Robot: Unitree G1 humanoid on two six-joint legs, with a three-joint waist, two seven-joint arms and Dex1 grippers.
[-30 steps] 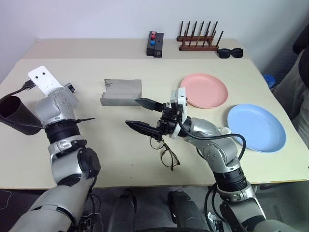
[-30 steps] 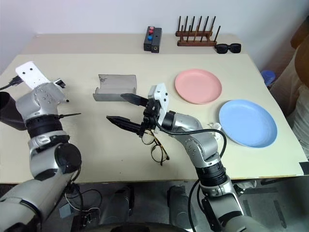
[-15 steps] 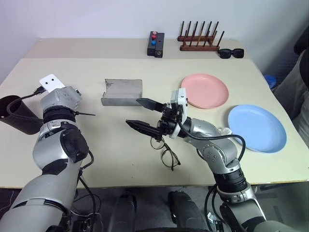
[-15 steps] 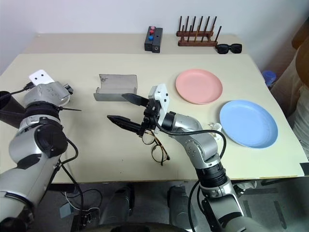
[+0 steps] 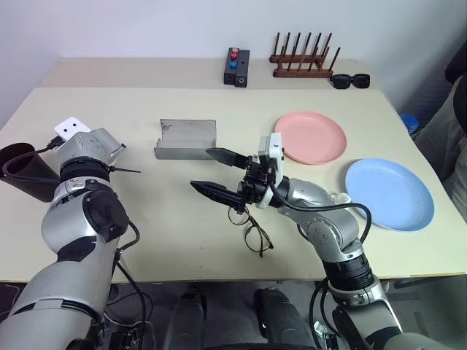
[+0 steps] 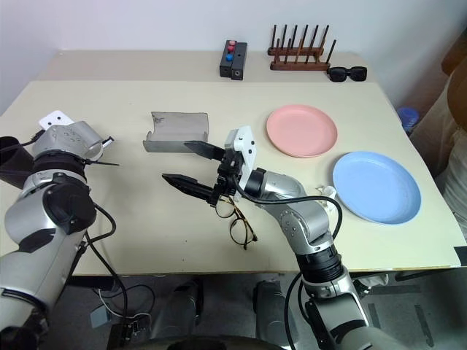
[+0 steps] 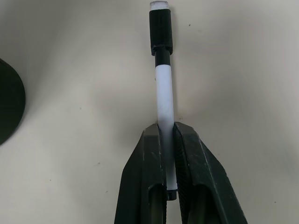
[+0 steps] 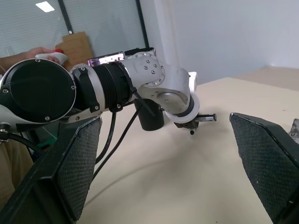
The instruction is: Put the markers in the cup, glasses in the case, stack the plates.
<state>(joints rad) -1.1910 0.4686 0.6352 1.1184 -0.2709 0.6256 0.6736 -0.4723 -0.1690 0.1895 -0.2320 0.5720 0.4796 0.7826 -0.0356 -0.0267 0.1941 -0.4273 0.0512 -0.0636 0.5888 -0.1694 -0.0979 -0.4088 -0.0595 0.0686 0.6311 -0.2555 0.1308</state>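
Observation:
My left gripper is shut on a white-bodied marker with a black cap, low over the tabletop. The dark cup stands right beside that hand at the table's left edge. My right gripper hangs open and empty over the middle of the table. The thin-framed glasses lie just below and behind it. The grey case lies open beyond the right gripper. The pink plate and the light blue plate lie apart on the right.
A black box with red and blue buttons, a wooden peg rack and black sunglasses sit along the far edge. A person is at the table's right side.
My left hand has sunk and tipped down towards the table beside the cup. The right arm has kept still.

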